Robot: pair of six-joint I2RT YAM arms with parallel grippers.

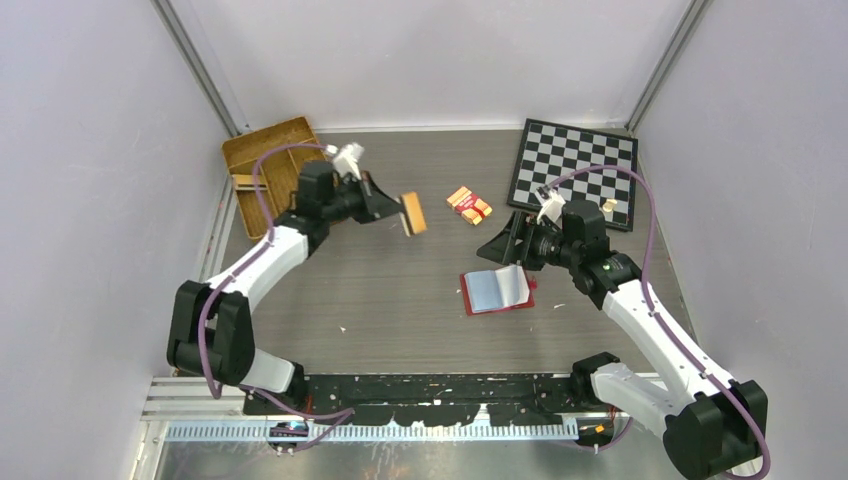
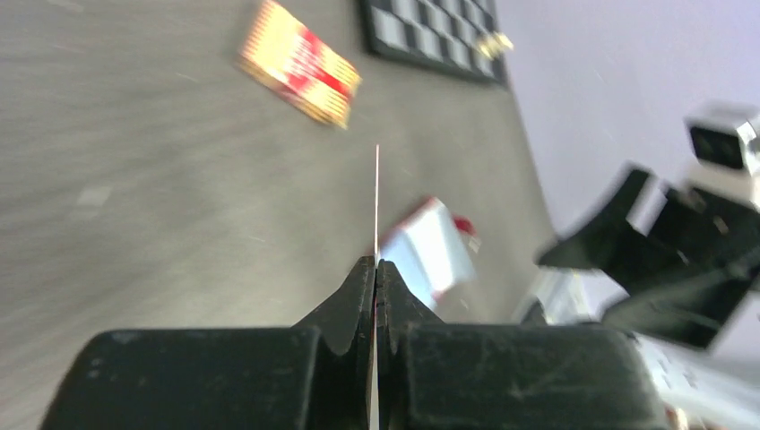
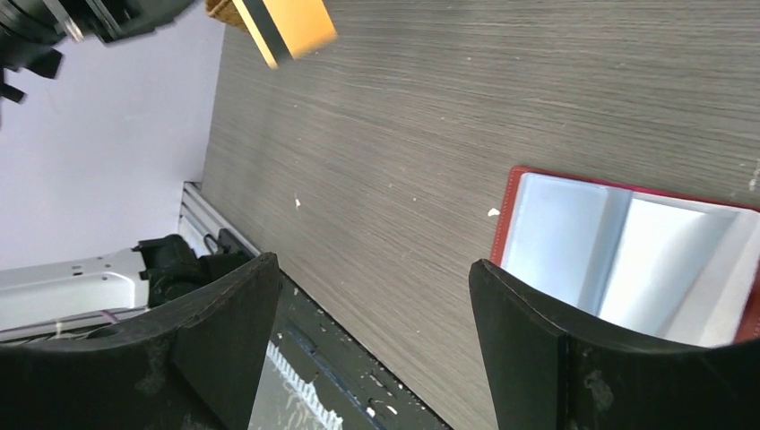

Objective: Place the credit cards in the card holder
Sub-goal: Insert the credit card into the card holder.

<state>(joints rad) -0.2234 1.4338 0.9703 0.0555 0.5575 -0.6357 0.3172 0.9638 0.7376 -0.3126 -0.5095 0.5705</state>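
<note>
Card (image 1: 412, 212): one, orange-tan with a dark stripe along one edge. My left pincer (image 1: 399, 211) is clamped on it and holds it in the air above the table (image 1: 380, 300), well apart from the holder (image 1: 467, 298). From the left wrist the card shows edge-on, a thin line rising out of jaws pressed tight together.

Holder: lies open on the table, right of centre, red cover down and clear bluish sleeves (image 1: 495, 290) facing up, one leaf partly raised. As far as either view shows, the sleeves hold no card.

Right pincer (image 1: 497, 243): jaws spread wide, nothing between them. It hangs well above the table, just beyond the holder's far edge. From its own wrist the holder lies beside one finger; they do not touch.

Finding: the task is at an early stage. One card is in hand and none is in the holder. What is left for this card, in my judgement: carry it across, line its edge up with a sleeve mouth and slide it in, with the right pincer well placed to take the card from the left one.

Further cards: none identified with certainty. A small tan piece lies in the tray (image 1: 265, 150) at far left, too small to name. The pack (image 1: 469, 204) lies between the card and the chessboard (image 1: 575, 172); it is no part of this job.
</note>
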